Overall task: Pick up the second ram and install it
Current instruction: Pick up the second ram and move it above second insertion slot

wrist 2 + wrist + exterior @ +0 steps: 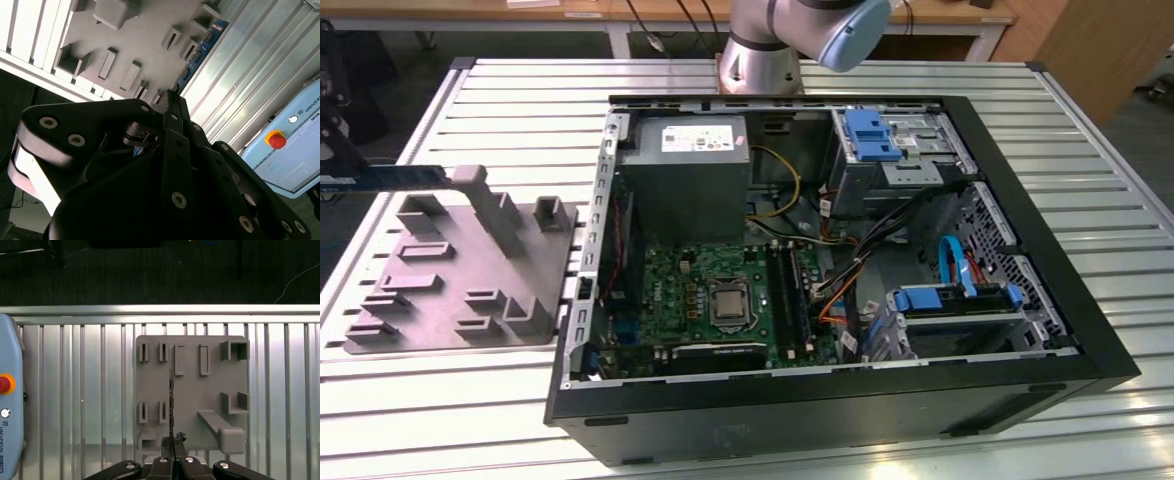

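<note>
Blue-green ram (202,49), seen edge-on in the first wrist view, is clamped level in the closed gripper (172,445) over the grey fixture (200,390) on the slatted metal table (75,390), at the exterior view's left and well apart from the open PC case (1014,380) with its motherboard (707,290).

Pegs (162,411) of grey fixture (200,390) flanking second ram (171,395) in end effector (173,444), bare slatted table (75,390) around
</note>
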Available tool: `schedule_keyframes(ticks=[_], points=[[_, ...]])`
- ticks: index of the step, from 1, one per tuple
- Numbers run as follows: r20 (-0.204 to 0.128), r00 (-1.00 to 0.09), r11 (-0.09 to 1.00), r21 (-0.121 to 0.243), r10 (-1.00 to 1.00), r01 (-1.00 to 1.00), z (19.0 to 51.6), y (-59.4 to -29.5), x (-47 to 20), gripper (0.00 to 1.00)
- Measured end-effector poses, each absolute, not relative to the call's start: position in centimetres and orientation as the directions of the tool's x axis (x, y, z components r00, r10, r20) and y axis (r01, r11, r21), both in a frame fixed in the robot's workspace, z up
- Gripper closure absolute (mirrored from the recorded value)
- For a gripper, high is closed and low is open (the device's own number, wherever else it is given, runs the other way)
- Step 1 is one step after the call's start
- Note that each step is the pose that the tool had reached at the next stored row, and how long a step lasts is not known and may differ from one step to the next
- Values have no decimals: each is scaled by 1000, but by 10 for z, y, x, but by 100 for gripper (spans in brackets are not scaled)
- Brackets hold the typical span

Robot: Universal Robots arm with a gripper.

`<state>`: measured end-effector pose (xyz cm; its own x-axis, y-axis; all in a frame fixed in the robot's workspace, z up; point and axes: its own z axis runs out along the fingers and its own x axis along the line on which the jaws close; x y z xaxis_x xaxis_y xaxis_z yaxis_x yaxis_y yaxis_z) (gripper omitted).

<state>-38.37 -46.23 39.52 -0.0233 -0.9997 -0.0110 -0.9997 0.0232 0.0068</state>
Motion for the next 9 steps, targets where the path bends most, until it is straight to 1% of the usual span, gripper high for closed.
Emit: schedule_keyframes(ticks=[9], points=[[-11,-23,23,7,-1000,-1000,396,-462,-382,89]])
